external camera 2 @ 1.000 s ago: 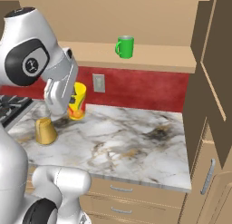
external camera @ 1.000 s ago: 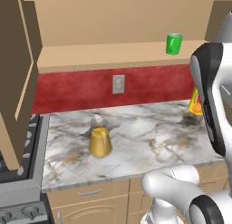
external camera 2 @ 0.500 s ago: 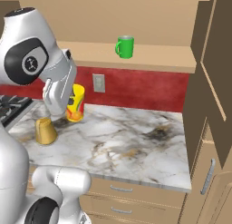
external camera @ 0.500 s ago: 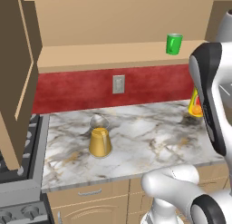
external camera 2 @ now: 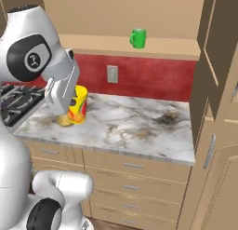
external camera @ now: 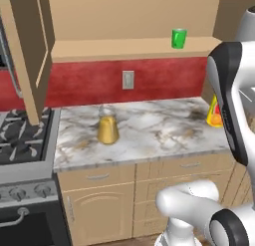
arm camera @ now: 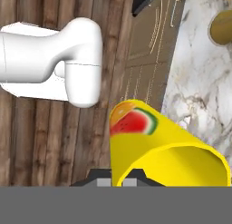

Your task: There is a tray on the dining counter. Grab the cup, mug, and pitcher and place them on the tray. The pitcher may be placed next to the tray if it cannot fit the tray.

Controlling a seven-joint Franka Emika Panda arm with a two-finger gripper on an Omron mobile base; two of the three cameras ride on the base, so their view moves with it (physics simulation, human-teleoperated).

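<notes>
Yellow cup (arm camera: 158, 150), red-orange melon mark on its side, clamped in the gripper (arm camera: 117, 175); finger tips dark, pressed to the cup's rim at bottom of hand view. Cup held off the surface: hand view looks down past it to wood plank floor (arm camera: 45, 128), tan cabinet fronts (arm camera: 149, 46) and marble edge. Right base view: cup (external camera 2: 77, 104) partly behind the white forearm, above the near-left part of the marble top (external camera 2: 135, 124). Left base view: cup (external camera: 214, 113) peeks out beside the arm at far right. Pitcher (external camera: 107, 124), clear neck, amber lower cone, upright on same marble top, left-centre, near the stove (external camera: 22, 140); its base (external camera 2: 63, 120) shows just below/behind the cup in right base view; round amber shape top right in hand view (arm camera: 222, 28). Mug (external camera 2: 137, 38), green w/ side handle, upright on tan shelf (external camera 2: 116, 43) above red backsplash (external camera 2: 148, 77), well apart from cup. Wall outlet (external camera: 128, 79) on backsplash. Tan drawers (external camera 2: 135, 178) under the top.
</notes>
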